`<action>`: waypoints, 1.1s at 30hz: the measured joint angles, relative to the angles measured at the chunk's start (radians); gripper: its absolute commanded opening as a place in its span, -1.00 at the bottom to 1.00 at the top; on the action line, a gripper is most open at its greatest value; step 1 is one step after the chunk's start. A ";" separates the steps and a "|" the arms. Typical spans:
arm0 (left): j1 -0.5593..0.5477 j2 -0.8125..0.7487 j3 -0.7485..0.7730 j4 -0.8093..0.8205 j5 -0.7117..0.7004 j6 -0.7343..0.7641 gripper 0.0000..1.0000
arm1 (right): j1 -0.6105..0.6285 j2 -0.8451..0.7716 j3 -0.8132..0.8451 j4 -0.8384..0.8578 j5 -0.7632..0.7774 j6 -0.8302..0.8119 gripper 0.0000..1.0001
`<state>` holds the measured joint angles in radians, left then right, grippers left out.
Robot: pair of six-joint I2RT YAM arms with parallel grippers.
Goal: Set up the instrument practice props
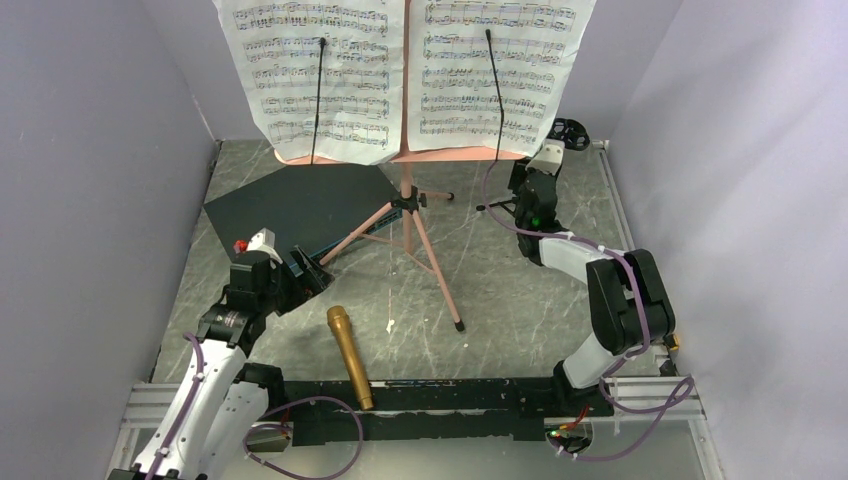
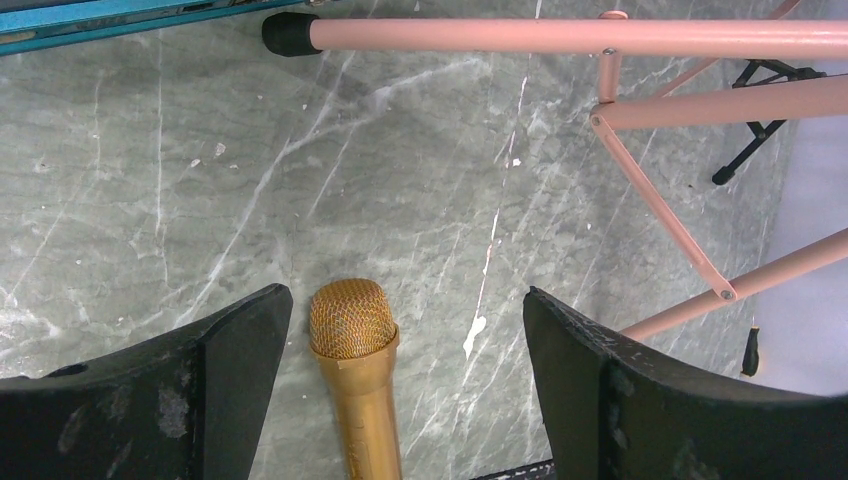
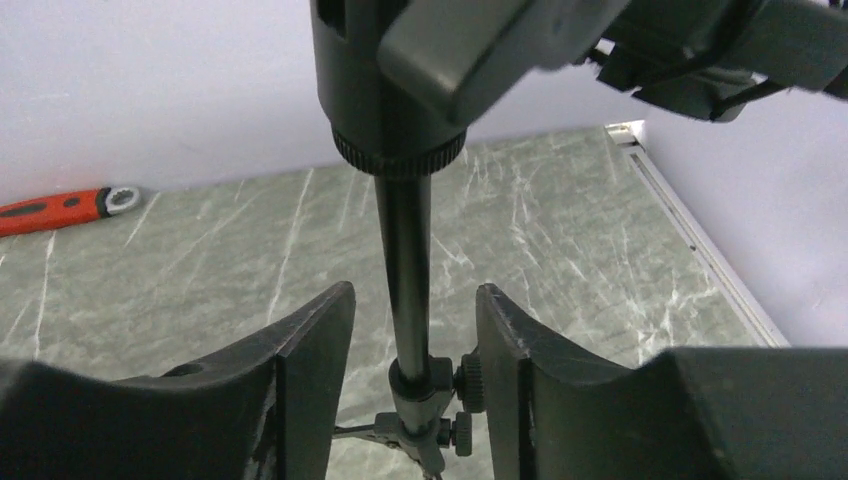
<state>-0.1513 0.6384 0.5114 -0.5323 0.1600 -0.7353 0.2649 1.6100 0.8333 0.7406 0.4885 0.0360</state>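
Observation:
The pink music stand [image 1: 405, 200] stands upright at the back on its tripod legs, with two white sheet-music pages [image 1: 320, 70] on its desk. The gold microphone [image 1: 350, 355] lies flat near the front. In the left wrist view its mesh head [image 2: 350, 320] lies between the fingers of my open left gripper [image 2: 408, 292], close to the left finger. My left gripper [image 1: 312, 268] is low, left of the microphone's head. The black tripod mic stand [image 1: 495, 206] stands at the back right. My right gripper [image 3: 415, 289] is open around its pole [image 3: 405, 240], with small gaps either side.
The dark flat panel [image 1: 300, 200] with a teal edge [image 2: 100, 25] lies at the back left under the stand. Pink stand legs [image 2: 600, 35] run just ahead of my left gripper. A red-handled tool [image 3: 60, 205] lies by the back wall. Grey walls close in on three sides.

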 measured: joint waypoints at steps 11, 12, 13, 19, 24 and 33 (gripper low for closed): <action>0.000 0.000 0.000 -0.001 0.002 -0.003 0.81 | -0.002 -0.003 -0.005 0.034 -0.027 -0.020 -0.32; 0.000 0.000 0.000 -0.001 0.003 -0.003 0.82 | -0.002 -0.006 -0.011 0.036 -0.031 -0.020 -0.33; 0.000 0.000 0.000 -0.002 0.004 -0.003 0.82 | -0.002 -0.011 -0.018 0.039 -0.037 -0.020 -0.35; 0.000 0.000 0.000 -0.003 0.013 -0.009 0.81 | -0.002 -0.066 -0.057 0.021 -0.080 -0.018 -0.65; 0.000 0.000 0.000 -0.004 0.021 -0.010 0.81 | -0.002 -0.118 -0.081 -0.014 -0.108 -0.013 -0.73; 0.000 0.000 0.002 -0.004 0.029 -0.010 0.81 | -0.002 -0.209 -0.106 -0.134 -0.169 0.012 -0.93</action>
<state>-0.1513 0.6384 0.5129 -0.5365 0.1890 -0.7448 0.2630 1.4010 0.7273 0.6067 0.3199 0.0479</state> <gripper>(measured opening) 0.907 0.175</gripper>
